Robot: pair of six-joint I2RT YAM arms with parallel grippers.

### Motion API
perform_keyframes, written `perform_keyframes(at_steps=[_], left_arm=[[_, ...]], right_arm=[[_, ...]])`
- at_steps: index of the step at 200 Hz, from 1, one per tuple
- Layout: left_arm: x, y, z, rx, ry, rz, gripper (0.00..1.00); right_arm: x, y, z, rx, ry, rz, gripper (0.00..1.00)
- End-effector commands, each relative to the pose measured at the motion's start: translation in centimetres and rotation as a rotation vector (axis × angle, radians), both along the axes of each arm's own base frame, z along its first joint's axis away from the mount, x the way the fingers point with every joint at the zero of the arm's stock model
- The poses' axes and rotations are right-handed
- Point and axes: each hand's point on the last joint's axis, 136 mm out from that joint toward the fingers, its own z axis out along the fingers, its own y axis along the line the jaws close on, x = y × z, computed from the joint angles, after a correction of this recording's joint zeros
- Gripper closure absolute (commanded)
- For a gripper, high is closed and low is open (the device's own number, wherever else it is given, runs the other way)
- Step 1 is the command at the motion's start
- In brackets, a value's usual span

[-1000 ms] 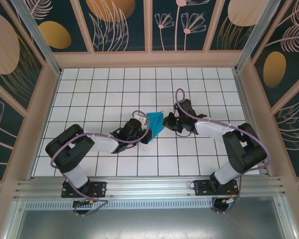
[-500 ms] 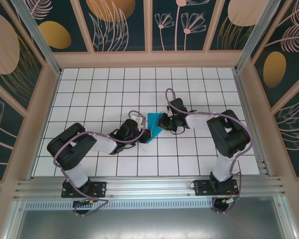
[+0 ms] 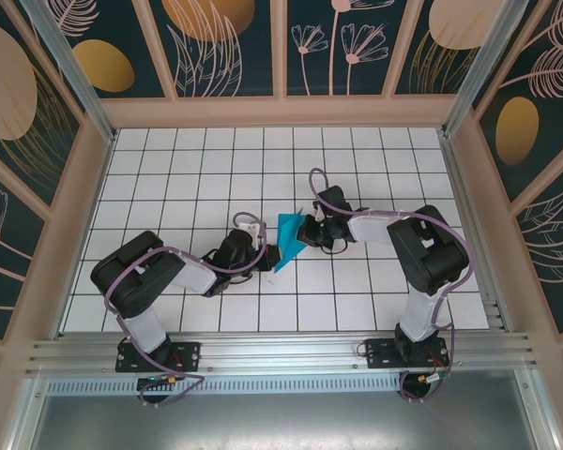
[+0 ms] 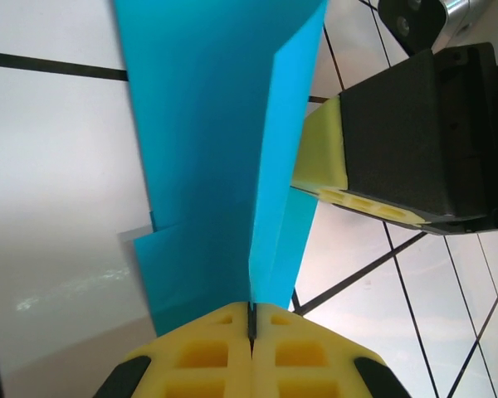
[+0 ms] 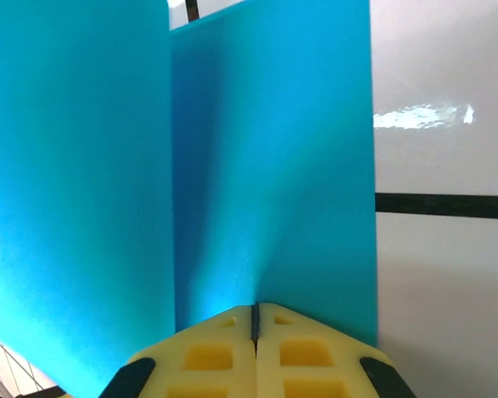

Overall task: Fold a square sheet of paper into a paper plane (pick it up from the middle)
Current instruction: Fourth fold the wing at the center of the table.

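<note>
The cyan-blue square sheet of paper (image 3: 288, 240) is folded into a slim, pointed paper plane shape at the table's middle, its tip toward the near left. My left gripper (image 3: 266, 254) is shut on its near-left end and my right gripper (image 3: 307, 231) on its far-right side. In the left wrist view the folded paper (image 4: 207, 141) rises from my shut left gripper (image 4: 251, 312), a crease running up from the pads, with the right gripper's fingers (image 4: 402, 137) beside it. In the right wrist view the paper (image 5: 270, 166) stands in two layers above the shut right gripper (image 5: 255, 309).
The white tiled table (image 3: 197, 178) lies inside wooden-framed patterned walls (image 3: 281, 47). Both forearms lie low over the tiles, converging on the centre. An aluminium rail (image 3: 281, 352) runs along the near edge by the arm bases.
The right arm has swung its elbow inward and its gripper has shifted left. The paper has narrowed and its tip has dropped toward the near left. The left gripper has eased back slightly.
</note>
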Motion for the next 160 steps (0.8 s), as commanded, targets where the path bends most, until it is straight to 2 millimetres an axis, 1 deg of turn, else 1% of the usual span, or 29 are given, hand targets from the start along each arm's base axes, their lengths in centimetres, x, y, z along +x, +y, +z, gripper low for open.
perform_keyframes(at_steps=[1,10,12,19,39,72,84,104,133,160], left_arm=[[0.1,0.6,-0.1,-0.021,0.018,0.035,1.00],[0.1,0.7,-0.1,-0.030,0.021,0.049,1.00],[0.1,0.7,-0.1,-0.031,0.021,0.050,1.00],[0.1,0.7,-0.1,-0.036,0.021,0.051,1.00],[0.0,0.0,0.1,-0.056,0.024,0.023,1.00],[-0.3,-1.0,1.3,-0.119,0.008,-0.025,1.00],[-0.4,-1.2,1.2,-0.130,0.016,-0.034,1.00],[-0.6,-0.9,1.1,-0.180,0.034,-0.018,1.00],[-0.6,0.1,1.2,-0.273,0.062,0.024,1.00],[-0.6,0.2,1.0,-0.279,0.074,0.027,1.00]], right_arm=[[-0.7,-0.9,-1.3,-0.055,0.015,-0.005,0.96],[-0.6,-0.9,-1.3,-0.054,0.016,-0.002,0.95],[-1.0,-0.4,-1.2,-0.054,0.015,0.011,0.95],[-1.0,-0.2,-1.0,-0.053,0.010,0.019,0.95],[-1.0,-0.1,-0.9,-0.055,0.004,0.021,0.95],[-0.8,-0.1,-0.9,-0.059,0.005,0.015,0.95],[-0.8,-0.2,-1.0,-0.060,0.006,0.009,0.95],[-0.8,-0.1,-1.0,-0.059,0.006,0.013,0.95],[-0.8,-0.1,-1.0,-0.061,0.008,0.012,0.95],[-0.8,-0.1,-0.9,-0.063,0.005,0.013,0.95]])
